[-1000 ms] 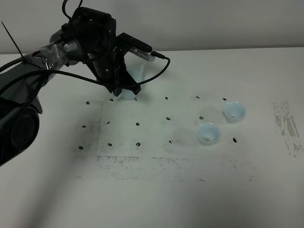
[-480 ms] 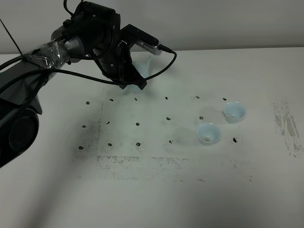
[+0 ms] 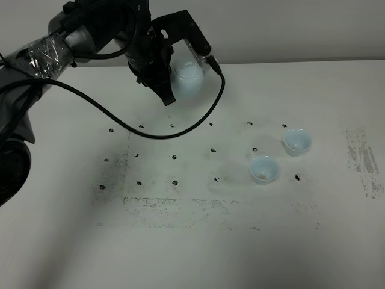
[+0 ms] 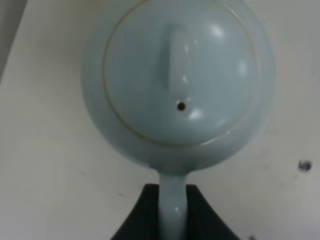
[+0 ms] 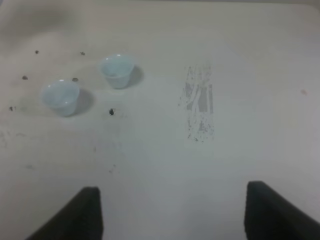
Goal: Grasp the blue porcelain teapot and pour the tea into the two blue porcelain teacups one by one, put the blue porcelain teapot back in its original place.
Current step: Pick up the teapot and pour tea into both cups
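Observation:
The blue porcelain teapot (image 3: 186,80) hangs in the air above the back left of the white table, held by its loop handle. My left gripper (image 3: 170,84) is shut on that handle. The left wrist view looks down on the teapot lid (image 4: 177,75), with the handle (image 4: 173,200) pinched between the dark fingers of the left gripper (image 4: 172,205). The two blue porcelain teacups (image 3: 297,141) (image 3: 264,169) stand upright to the right of the middle. They also show in the right wrist view as teacups (image 5: 117,70) (image 5: 60,96). My right gripper (image 5: 172,210) is open and well apart from them.
Black dot marks form a grid across the table (image 3: 192,241). A scuffed grey patch (image 3: 364,159) lies near the right edge, seen also as a patch (image 5: 200,105). A black cable (image 3: 180,129) droops from the left arm over the table.
The left arm has lifted the teapot off the table, up and a little to the right. The teacups have not moved.

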